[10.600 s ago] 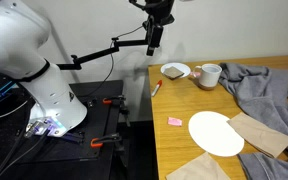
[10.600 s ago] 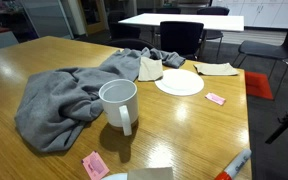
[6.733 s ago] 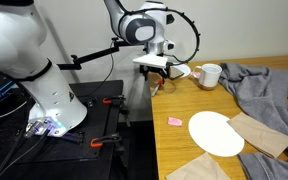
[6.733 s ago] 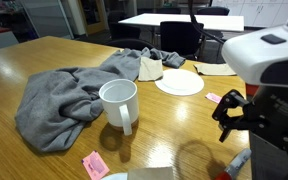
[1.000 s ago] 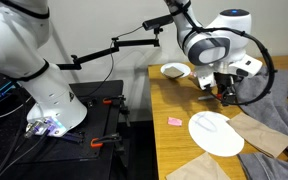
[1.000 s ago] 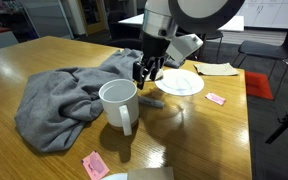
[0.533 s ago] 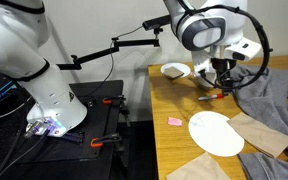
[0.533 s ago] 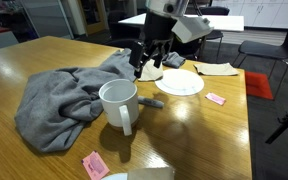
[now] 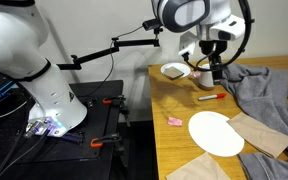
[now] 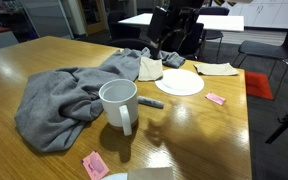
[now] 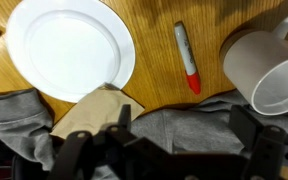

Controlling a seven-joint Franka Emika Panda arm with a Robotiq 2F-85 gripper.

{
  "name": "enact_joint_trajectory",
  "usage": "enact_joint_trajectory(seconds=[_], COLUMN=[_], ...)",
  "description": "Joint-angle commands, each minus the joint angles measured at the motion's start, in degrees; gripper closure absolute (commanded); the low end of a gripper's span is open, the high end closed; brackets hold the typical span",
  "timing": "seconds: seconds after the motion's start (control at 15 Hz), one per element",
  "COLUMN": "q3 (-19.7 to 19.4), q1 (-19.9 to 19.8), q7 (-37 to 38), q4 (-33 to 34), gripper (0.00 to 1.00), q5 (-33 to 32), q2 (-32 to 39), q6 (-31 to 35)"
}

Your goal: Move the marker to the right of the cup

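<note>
The marker (image 9: 210, 98), a short grey-white stick with a red cap, lies flat on the wooden table just in front of the cup (image 9: 206, 76), a white mug. In the wrist view the marker (image 11: 187, 57) lies between the cup (image 11: 269, 70) and the white plate. In an exterior view it lies (image 10: 150, 102) right beside the cup (image 10: 119, 103). My gripper (image 9: 215, 72) hangs above the cup and marker, apart from both. In the wrist view the gripper (image 11: 159, 150) is open and empty, its jaws wide apart over grey cloth.
A white plate (image 9: 216, 133) and a brown napkin (image 9: 259, 133) lie toward the front. A grey cloth (image 9: 269, 85) is heaped beside the cup. A small white plate (image 9: 175, 71) stands at the back edge. A pink packet (image 9: 174, 121) lies near the table's side edge.
My gripper has risen from table height beside the cup and drawn back. The marker stays lying on the table next to the cup, free of the gripper.
</note>
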Motion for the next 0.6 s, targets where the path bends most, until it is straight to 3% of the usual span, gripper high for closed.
enact_joint_trajectory(seconds=[0.0,0.13,0.2,0.53], q3=[-1.0,-0.9,1.0,1.3], q1=[1.2,1.6,-0.9,-1.1], q7=[4.9,5.6,3.3,3.4], q4=[-5.4,-6.6,-3.9,-4.2], gripper=[0.00,0.00,0.00,0.00], q5=[-4.7,-5.7,-4.2,-4.2], q2=[-6.6,-8.2,-4.8,-4.8], q6=[-0.5,-0.4,-0.1,0.0])
